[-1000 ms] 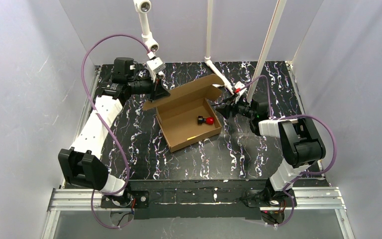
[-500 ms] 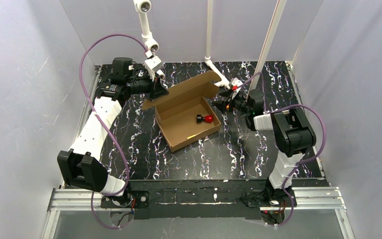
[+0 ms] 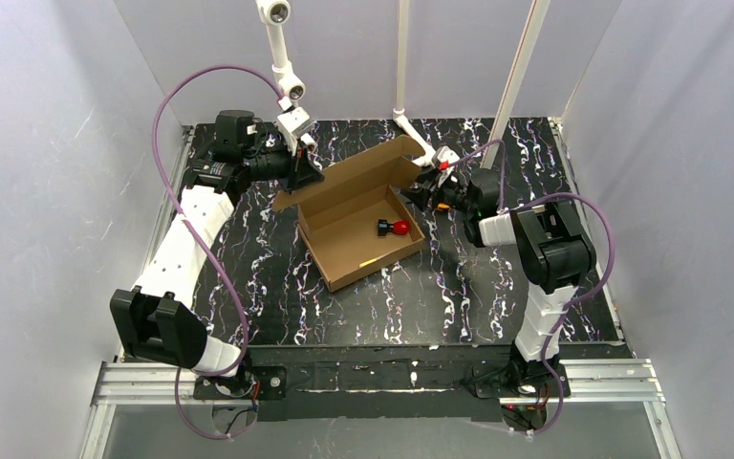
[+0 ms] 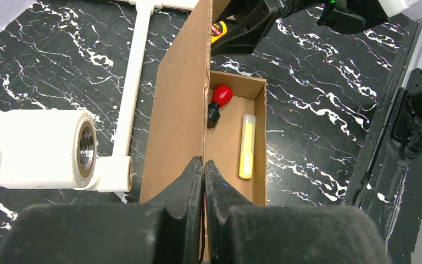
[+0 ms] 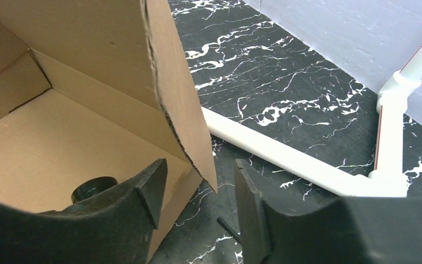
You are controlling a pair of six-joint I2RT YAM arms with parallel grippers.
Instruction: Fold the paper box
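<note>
Paper box sits open on the black, white-veined table, towards the far middle and turned at a slant to the table's edges. Its shallow tray lies flat and its lid flap rises from the far wall, leaning back a little. It is plain brown corrugated board with no print.

At either end of that lid an arm reaches in. The left gripper is at the lid's left end, fingers pressed together with the raw edge of the board running down between their tips (a pinch on the flap, as far as the wrist view shows). The right gripper is at the lid's right end. Its two fingers stand apart, one on the inner side over the tray and one outside, and the lid's lower corner hangs in the gap between them. I cannot tell whether either finger touches the board.

Behind the paper box a white pipe frame lies on the table, running past the lid's far right corner.

Inside the tray, near its right wall, lies a small thing with a red round head and black base. Just beside it, by the near right wall, lies a thin pale yellow stick.
</note>
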